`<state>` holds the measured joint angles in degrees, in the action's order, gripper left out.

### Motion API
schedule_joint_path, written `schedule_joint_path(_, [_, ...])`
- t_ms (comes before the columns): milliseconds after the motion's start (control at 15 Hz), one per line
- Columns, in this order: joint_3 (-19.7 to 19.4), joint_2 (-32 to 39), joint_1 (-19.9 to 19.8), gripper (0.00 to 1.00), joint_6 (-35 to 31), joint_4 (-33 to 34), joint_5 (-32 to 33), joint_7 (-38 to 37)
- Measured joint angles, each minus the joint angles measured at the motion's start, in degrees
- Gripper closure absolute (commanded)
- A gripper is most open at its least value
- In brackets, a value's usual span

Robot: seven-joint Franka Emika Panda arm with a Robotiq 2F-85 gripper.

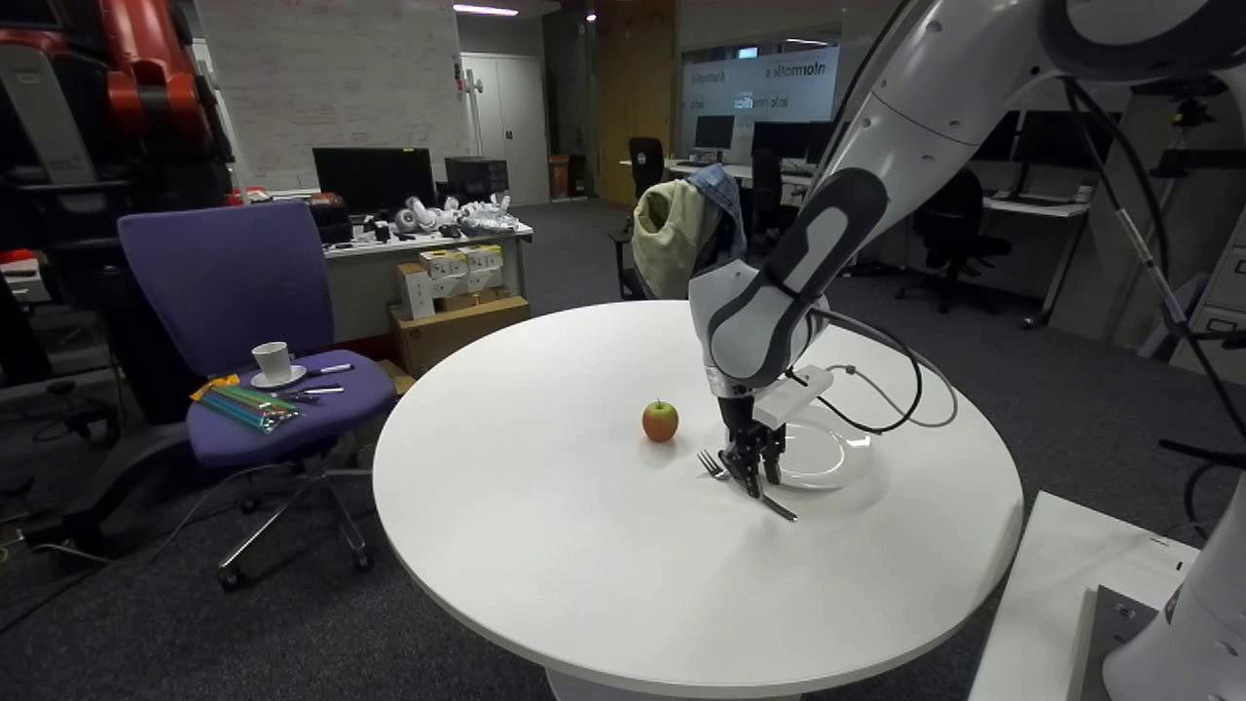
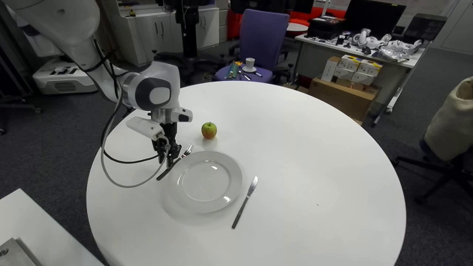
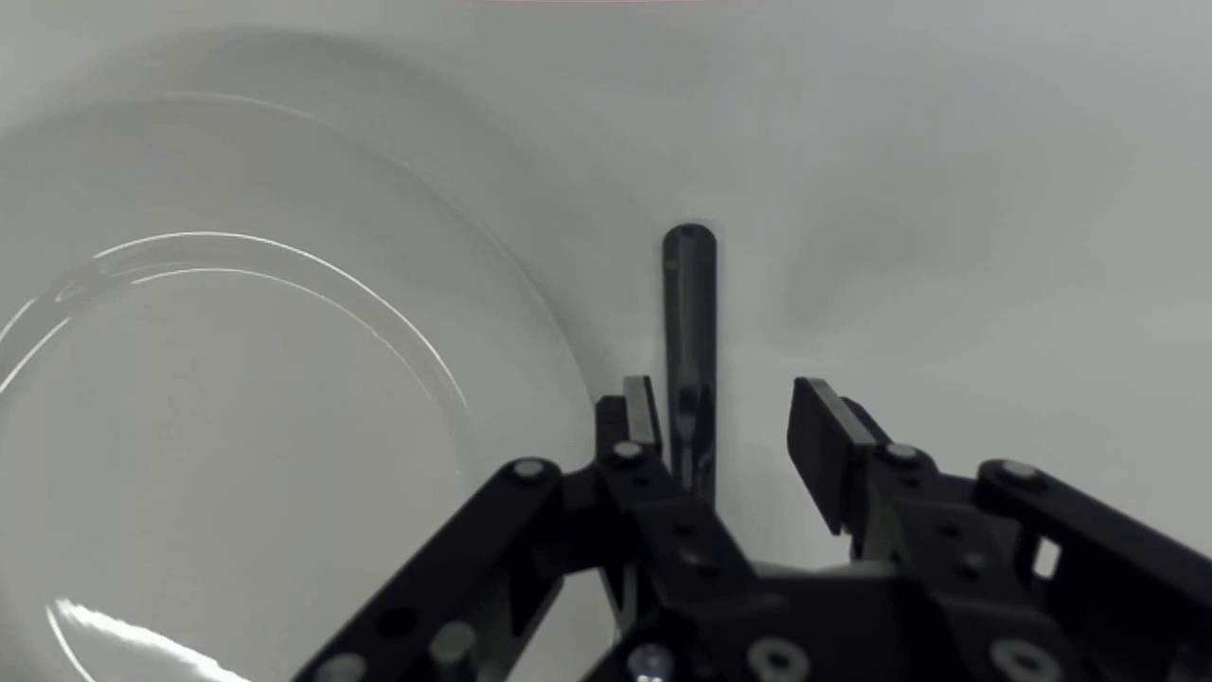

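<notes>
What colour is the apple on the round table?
The apple is green on top and orange-red below, showing best in an exterior view.

Dark carpet (image 1: 341,633), purple chair (image 1: 229,282) (wheeled), whiteboard (image 1: 331,92) — scribbled

The fork (image 3: 691,322) is smooth metal with a dull sheen; the knife (image 2: 244,203) is metal too, shinier toward its far end. The plate (image 2: 205,181) looks like glazed ceramic, smooth and glossy with sharp highlights. The table (image 2: 314,155) is smooth and satin, the apple (image 2: 209,130) faintly shiny. The gripper (image 3: 725,417) is mostly matt, with shiny metal pins (image 3: 528,468); the arm (image 1: 934,88) looks like smooth plastic. The far chair (image 2: 262,37) is matt cloth, the carpet (image 2: 48,129) rough, the box (image 2: 340,96) cardboard.
</notes>
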<state>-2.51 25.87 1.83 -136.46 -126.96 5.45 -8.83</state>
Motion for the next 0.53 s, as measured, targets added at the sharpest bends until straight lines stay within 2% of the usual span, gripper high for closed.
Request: schedule_joint_path(533, [0.00, 1.83, 0.34, 0.55, 0.00, 0.00, 0.00, 0.00])
